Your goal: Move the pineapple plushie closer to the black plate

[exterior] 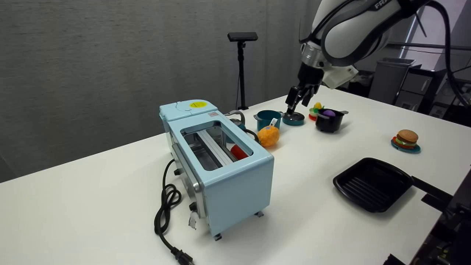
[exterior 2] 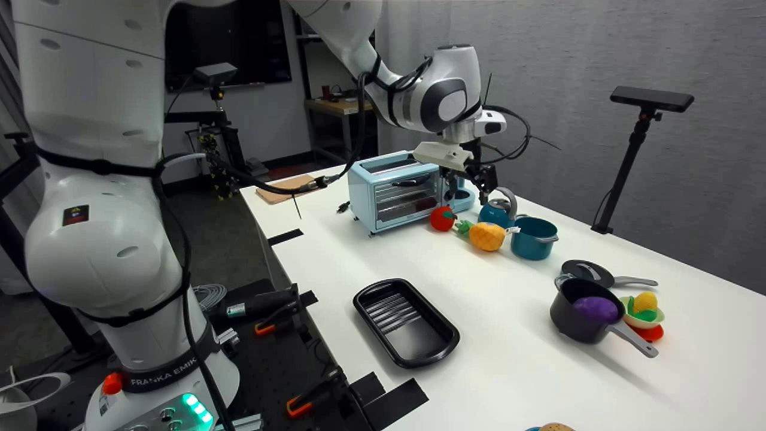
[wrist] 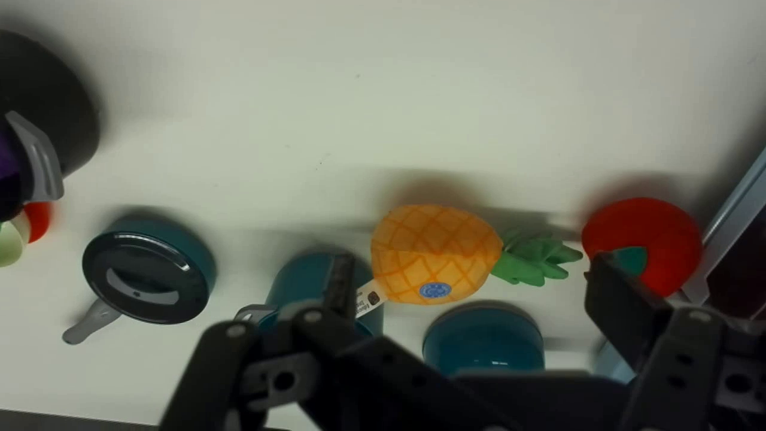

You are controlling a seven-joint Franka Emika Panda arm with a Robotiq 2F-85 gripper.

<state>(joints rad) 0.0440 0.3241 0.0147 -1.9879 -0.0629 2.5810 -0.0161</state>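
The pineapple plushie is orange with green leaves. It lies on its side on the white table, and its whole length shows in the wrist view. The black plate lies flat in both exterior views, well apart from the plushie, and is out of the wrist view. My gripper is raised above the table near the plushie. In the wrist view my gripper is open and empty, with its fingers wide apart and the plushie beyond and between them.
A red tomato toy lies by the plushie's leaves, beside the light blue toaster. A teal pot and a teal kettle stand close behind it. A lidded pan and a black pot stand farther off.
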